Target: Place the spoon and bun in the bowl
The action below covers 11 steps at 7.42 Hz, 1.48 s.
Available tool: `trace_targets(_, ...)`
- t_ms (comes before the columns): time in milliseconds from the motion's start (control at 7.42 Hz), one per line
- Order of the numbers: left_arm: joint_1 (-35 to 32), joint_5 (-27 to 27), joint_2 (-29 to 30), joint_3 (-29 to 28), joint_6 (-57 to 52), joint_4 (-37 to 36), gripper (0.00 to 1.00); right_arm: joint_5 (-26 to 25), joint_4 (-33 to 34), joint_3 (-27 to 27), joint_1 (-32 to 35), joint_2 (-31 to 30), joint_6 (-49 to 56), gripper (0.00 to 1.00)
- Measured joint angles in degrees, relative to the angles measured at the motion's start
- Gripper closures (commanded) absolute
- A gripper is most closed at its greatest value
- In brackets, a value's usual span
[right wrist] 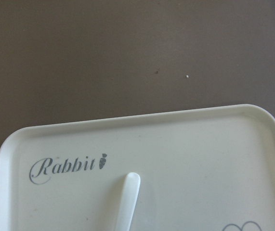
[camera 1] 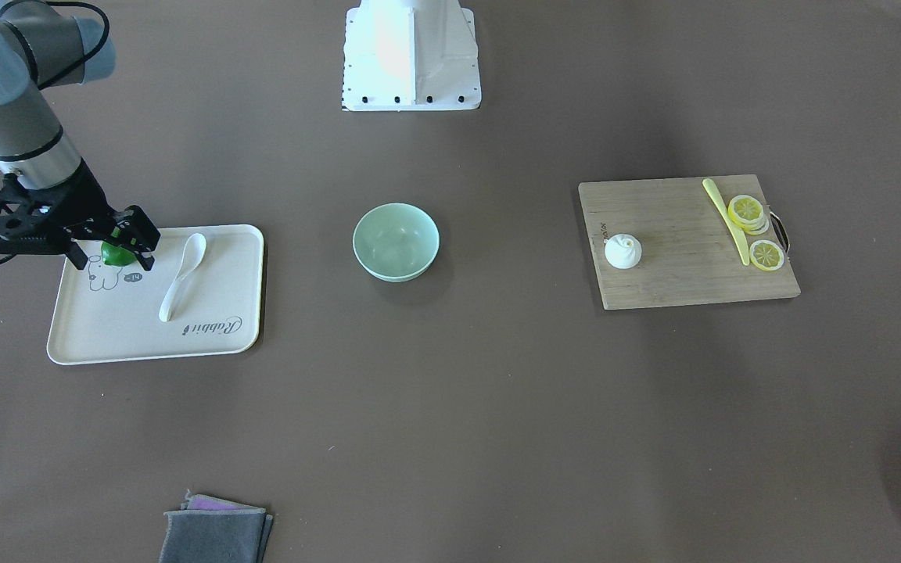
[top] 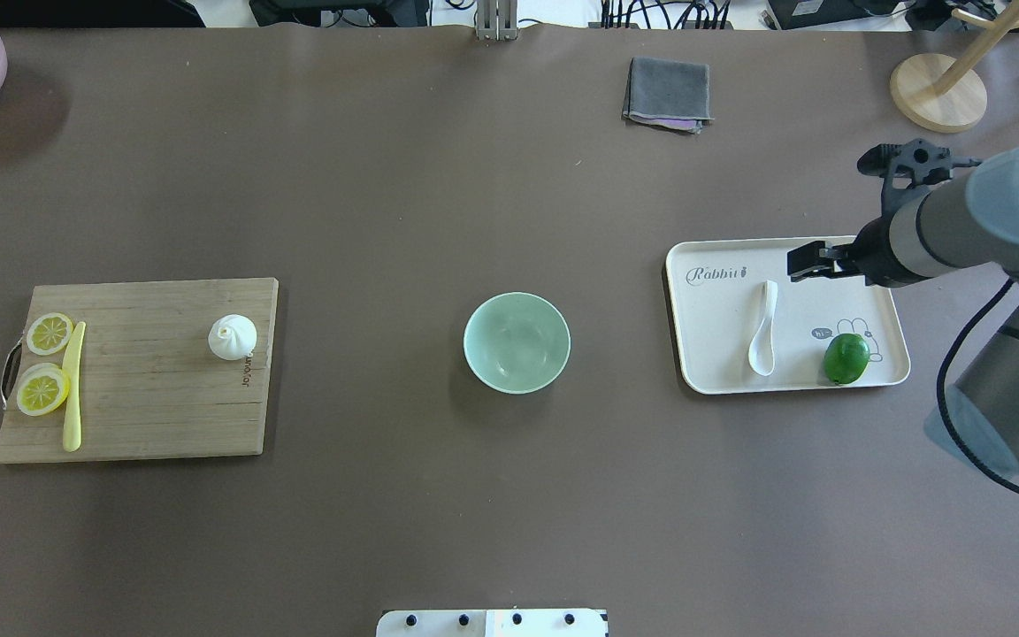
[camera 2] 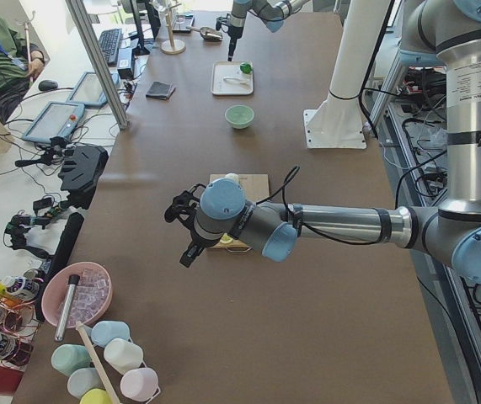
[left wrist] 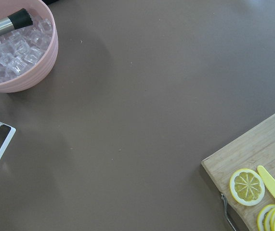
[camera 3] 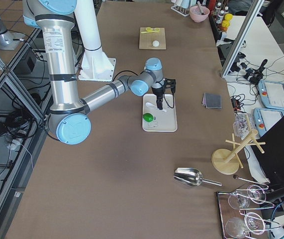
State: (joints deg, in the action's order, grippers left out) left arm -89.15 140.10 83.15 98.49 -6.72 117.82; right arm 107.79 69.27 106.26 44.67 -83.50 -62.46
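The cream-white spoon [camera 1: 182,277] lies on a cream tray [camera 1: 145,352], scoop toward the robot; it also shows in the overhead view [top: 764,327], and its handle tip shows in the right wrist view [right wrist: 127,197]. My right gripper [camera 1: 110,258] hangs open and empty above the tray, beside the spoon, in the overhead view [top: 815,263] too. The white pleated bun [top: 233,337] sits on a wooden cutting board [top: 138,416]. The mint-green bowl [top: 517,342] stands empty at the table's middle. My left gripper [camera 2: 183,231] shows only in the exterior left view; it is empty, but I cannot tell whether it is open.
A green lime [top: 846,357] lies on the tray next to the spoon. Lemon slices [top: 42,389] and a yellow knife [top: 73,387] lie on the board. There is a folded grey cloth [top: 667,93], a pink ice bowl [left wrist: 17,48] and a wooden stand [top: 938,93].
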Motion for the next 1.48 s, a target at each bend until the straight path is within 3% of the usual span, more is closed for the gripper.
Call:
trace_targets(404, 0.1, 0.1, 0.0, -0.1, 0.1, 0.6, 0.01, -7.6, -7.0, -6.6, -7.4, 2.1, -9.8, 0.32)
trace_targets(1078, 0.3, 0.0, 0.0, -0.1, 0.1, 0.7, 0.01, -9.5, -8.3, -7.6, -8.7, 2.9, -15.0, 0.93)
trace_targets(1213, 0.5, 0.0, 0.0, -0.1, 0.1, 0.7, 0.01, -9.6, -8.4, -7.5, -8.7, 2.9, -15.6, 1.00)
trace_targets(1482, 0.7, 0.0, 0.0, -0.1, 0.2, 0.7, 0.01, -10.0, -8.3, -6.6, -8.7, 3.0, -17.0, 1.00)
